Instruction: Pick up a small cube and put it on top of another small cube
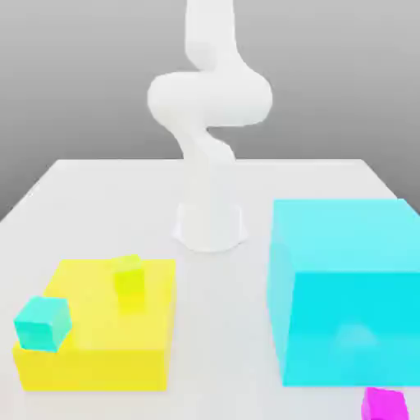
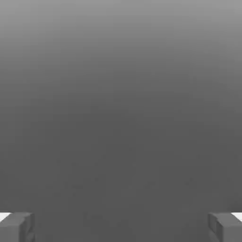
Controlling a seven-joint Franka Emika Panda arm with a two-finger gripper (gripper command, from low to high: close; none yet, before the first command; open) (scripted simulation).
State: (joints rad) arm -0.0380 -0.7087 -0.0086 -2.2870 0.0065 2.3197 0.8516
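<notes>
Pincer point(image 2: 121, 227) released, empty — the pink cube point(image 1: 384, 404) sits on the worktop point(image 1: 221, 328) at the near right, just before the cyan block point(image 1: 344, 287), well apart from the arm point(image 1: 209, 107).

magenta small cube point(image 1: 384, 404), cyan block point(image 1: 349, 287), yellow block point(image 1: 98, 344)

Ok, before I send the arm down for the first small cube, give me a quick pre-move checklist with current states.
1. Gripper open, nothing between the fingers: ok.
2. Magenta cube on the table, in front of the cyan block: ok.
3. Magenta cube fully in frame: not ok, cut off at the edge.
4. Teal cube on the yellow block: ok.
5. Yellow-green cube free on top: ok.
6. Gripper lined up over a cube: not ok.
</notes>
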